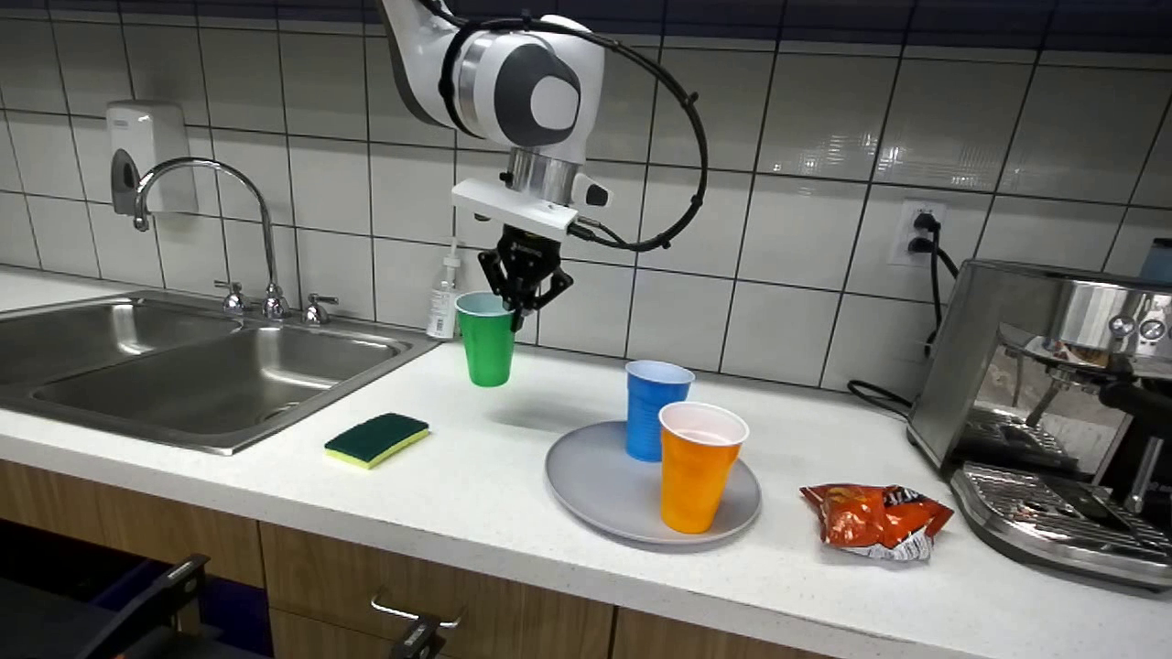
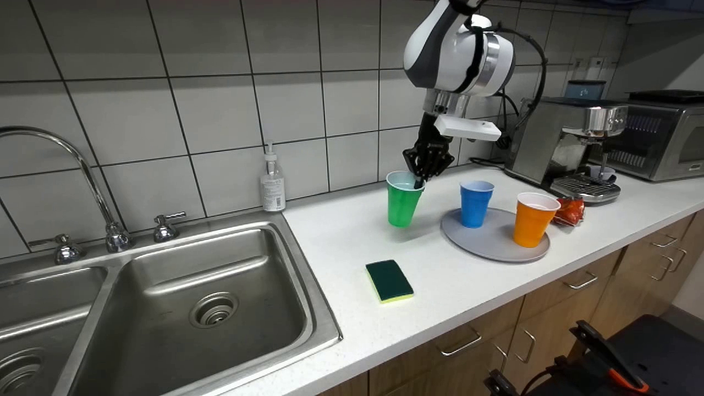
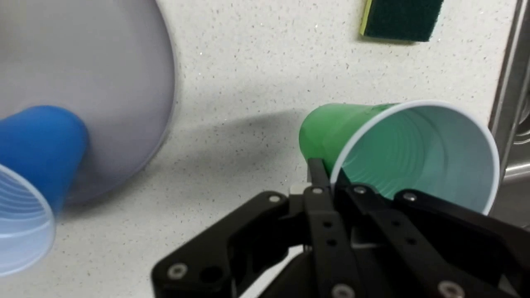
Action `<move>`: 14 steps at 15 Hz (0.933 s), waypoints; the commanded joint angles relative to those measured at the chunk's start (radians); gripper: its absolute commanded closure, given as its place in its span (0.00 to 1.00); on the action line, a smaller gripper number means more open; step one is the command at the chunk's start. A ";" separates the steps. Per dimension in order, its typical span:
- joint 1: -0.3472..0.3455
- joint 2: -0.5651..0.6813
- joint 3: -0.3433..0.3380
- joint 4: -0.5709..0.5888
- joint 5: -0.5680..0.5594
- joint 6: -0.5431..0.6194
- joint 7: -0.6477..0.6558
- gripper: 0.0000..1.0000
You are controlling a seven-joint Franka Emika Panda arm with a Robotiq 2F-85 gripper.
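My gripper (image 3: 331, 176) is shut on the wall of a green plastic cup (image 3: 327, 128) at its rim, one finger inside the cup and the other outside. In both exterior views the green cup (image 1: 487, 348) (image 2: 402, 206) hangs a little above the counter, mouth up and slightly tilted, with its shadow lying apart from its base. A grey plate (image 1: 586, 485) carries a blue cup (image 1: 655, 412) and an orange cup (image 1: 698, 476), both upright. The blue cup (image 3: 45, 140) and part of the plate (image 3: 124, 62) appear at the left of the wrist view.
A green and yellow sponge (image 2: 389, 280) lies between the steel sink (image 2: 324, 330) and the plate. Against the tiled wall stands a soap bottle (image 2: 273, 187). A red snack bag (image 1: 877, 520) and a coffee machine (image 1: 1035, 366) are beyond the plate.
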 commanded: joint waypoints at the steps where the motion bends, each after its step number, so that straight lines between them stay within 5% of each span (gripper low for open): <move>1: 0.033 -0.114 -0.022 -0.124 0.012 0.049 0.087 0.99; 14: 0.017 -0.233 -0.154 -0.266 -0.001 0.146 0.239 0.99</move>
